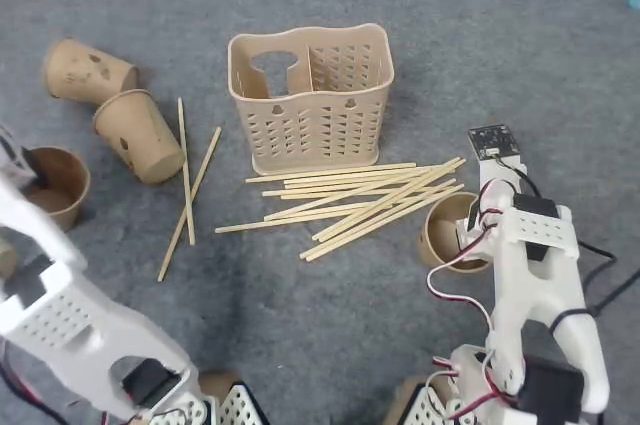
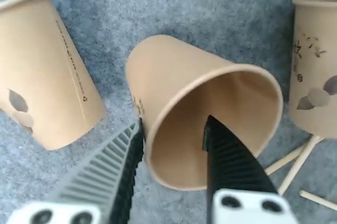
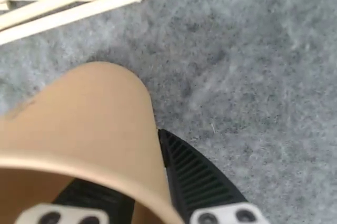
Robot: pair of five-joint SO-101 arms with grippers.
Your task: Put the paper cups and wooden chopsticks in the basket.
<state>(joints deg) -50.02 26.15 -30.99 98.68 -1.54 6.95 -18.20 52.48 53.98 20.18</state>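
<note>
Five paper cups (image 1: 88, 70) on the grey fuzzy surface (image 1: 300, 325). Left hand (image 2: 174, 124), spread apart, straddles the rim of the mouth-up left cup (image 2: 184, 71); right hand (image 3: 152, 155) looks clamped on the wall of the right cup (image 3: 79, 124). Chopsticks (image 1: 350, 200) lie crosswise before the basket (image 1: 310, 95). Leaf prints, tiny text unreadable.

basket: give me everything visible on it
The basket looks like tan plastic, with rows of slots in its walls, a wavy rim and a rounded handle cutout in one wall. A divider splits it into two compartments, and nothing shows inside. It stands upright on the gray mat, just behind the pile of chopsticks. Whether the nearest stick touches its base cannot be told.
</note>
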